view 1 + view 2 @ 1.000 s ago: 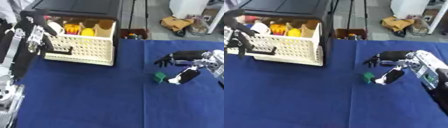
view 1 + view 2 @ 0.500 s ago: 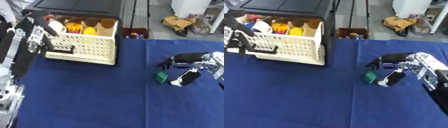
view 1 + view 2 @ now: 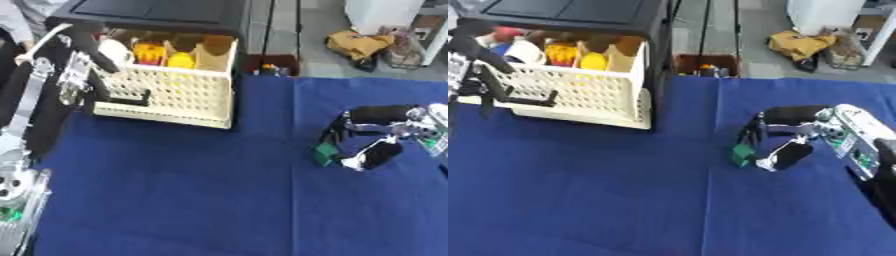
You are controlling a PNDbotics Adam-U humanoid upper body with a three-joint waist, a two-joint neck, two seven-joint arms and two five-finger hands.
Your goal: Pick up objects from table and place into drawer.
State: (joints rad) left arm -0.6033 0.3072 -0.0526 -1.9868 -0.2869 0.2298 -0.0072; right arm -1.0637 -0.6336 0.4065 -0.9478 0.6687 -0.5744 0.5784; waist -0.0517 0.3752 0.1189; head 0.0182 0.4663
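A small green block (image 3: 325,152) lies on the blue table (image 3: 175,195) at the right. My right hand (image 3: 389,131) arches over it from the right, its fingers curled down onto the block's far side and the thumb closing in from below. A cream perforated drawer (image 3: 179,95) stands pulled out of a black cabinet (image 3: 157,10) at the upper left. It holds yellow, white and red things. My left hand (image 3: 74,67) is curled on the drawer's black handle (image 3: 525,101).
Beyond the table's far edge the floor shows a brown bag (image 3: 357,42), a white bin (image 3: 381,12) and a small box with red and orange things (image 3: 271,69). Blue cloth stretches bare across the middle and front of the table.
My right hand's fingers have come down and curled toward the green block, which stays on the cloth. The left hand and the drawer have held their place.
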